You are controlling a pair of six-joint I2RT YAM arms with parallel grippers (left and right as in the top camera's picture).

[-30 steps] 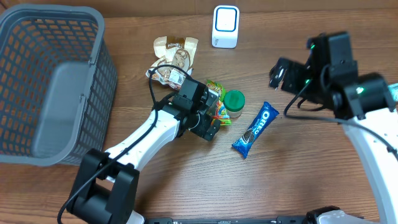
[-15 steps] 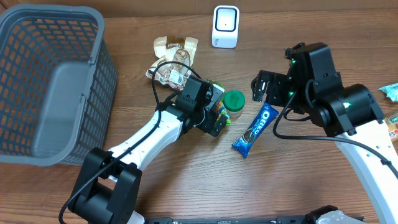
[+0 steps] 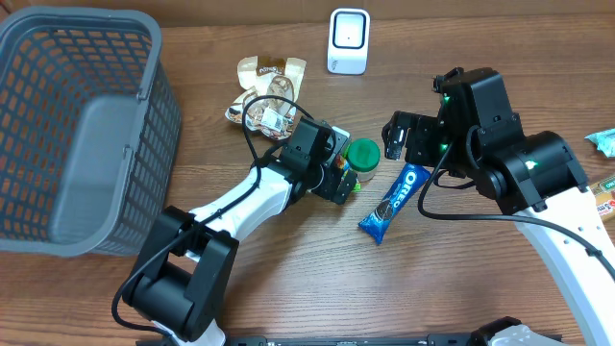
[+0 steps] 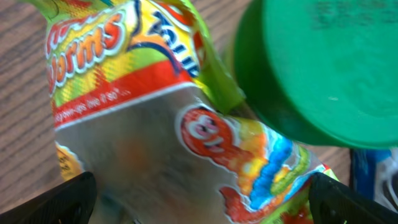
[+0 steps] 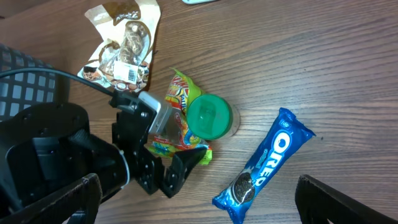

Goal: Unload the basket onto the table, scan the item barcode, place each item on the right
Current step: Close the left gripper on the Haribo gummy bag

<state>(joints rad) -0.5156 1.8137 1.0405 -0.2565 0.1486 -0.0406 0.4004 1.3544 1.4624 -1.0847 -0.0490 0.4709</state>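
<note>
Left pincer (image 3: 336, 185) farther forward than before, wide over the glossy yellow-red gummy-worm pouch (image 4: 143, 130); right pincer (image 3: 404, 142) wide too.

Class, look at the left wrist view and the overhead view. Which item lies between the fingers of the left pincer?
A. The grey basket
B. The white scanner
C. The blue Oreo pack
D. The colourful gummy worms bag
D: the gummy worms bag fills the left wrist view between the fingertips, and the overhead view shows the open left pincer over it, beside the green-lidded jar.
</note>
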